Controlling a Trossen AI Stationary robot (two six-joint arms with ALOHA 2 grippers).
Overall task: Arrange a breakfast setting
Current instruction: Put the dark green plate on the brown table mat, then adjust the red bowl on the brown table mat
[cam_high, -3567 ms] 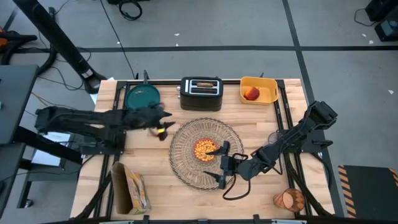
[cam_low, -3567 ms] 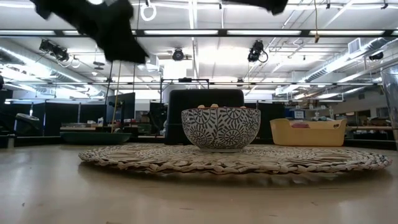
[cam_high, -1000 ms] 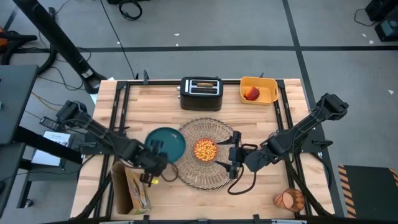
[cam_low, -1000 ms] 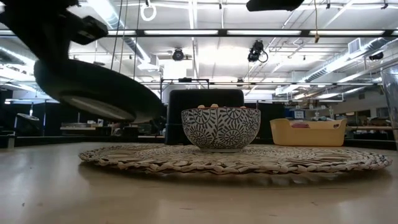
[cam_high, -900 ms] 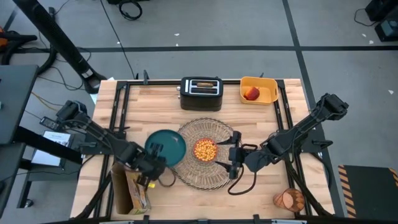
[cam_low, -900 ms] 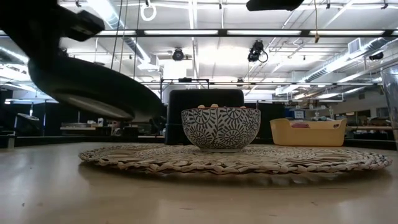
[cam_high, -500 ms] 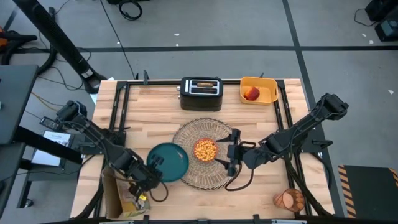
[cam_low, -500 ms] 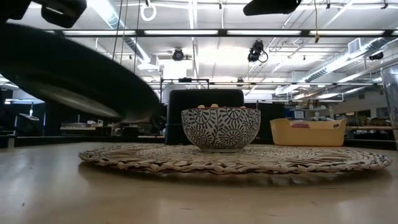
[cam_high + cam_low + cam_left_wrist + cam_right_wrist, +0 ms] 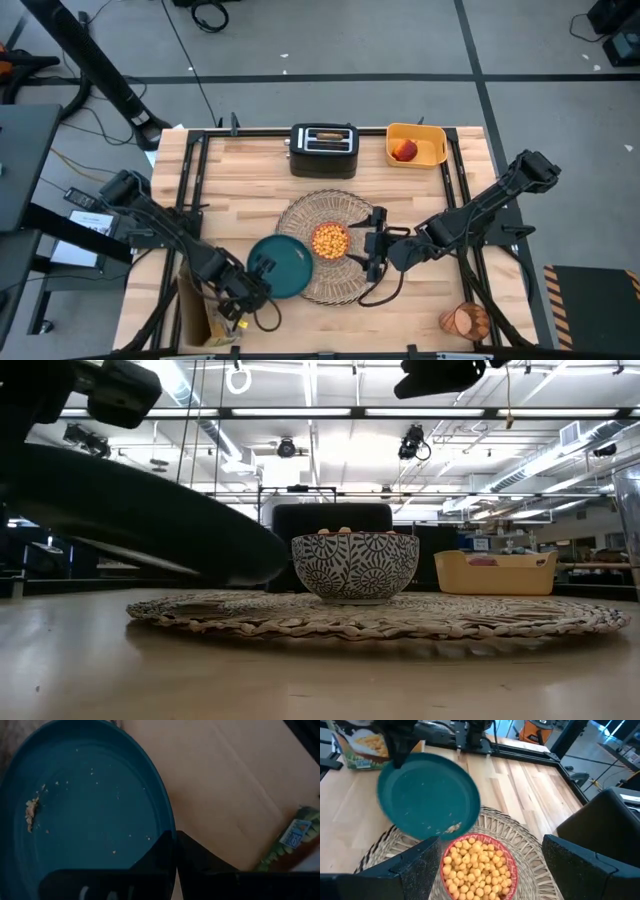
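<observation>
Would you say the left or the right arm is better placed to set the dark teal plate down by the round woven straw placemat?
Probably the left: its gripper is shut on the dark teal plate, held above the round woven straw placemat's edge. The right gripper is open beside the small cereal bowl.

Dark teal plate [image 9: 281, 265], straw-coloured woven placemat [image 9: 352, 212], navy-patterned white bowl [image 9: 355, 565], yellow bin [image 9: 428, 155], black toaster [image 9: 323, 150]

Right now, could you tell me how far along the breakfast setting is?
Done: the cereal bowl sits on the straw placemat. In hand: the left tool, shut on the rim of the teal plate, carries it tilted above the table by the placemat's edge. The right tool hovers open beside the bowl. Left: the toast is in the toaster, the red fruit in the yellow bin.
</observation>
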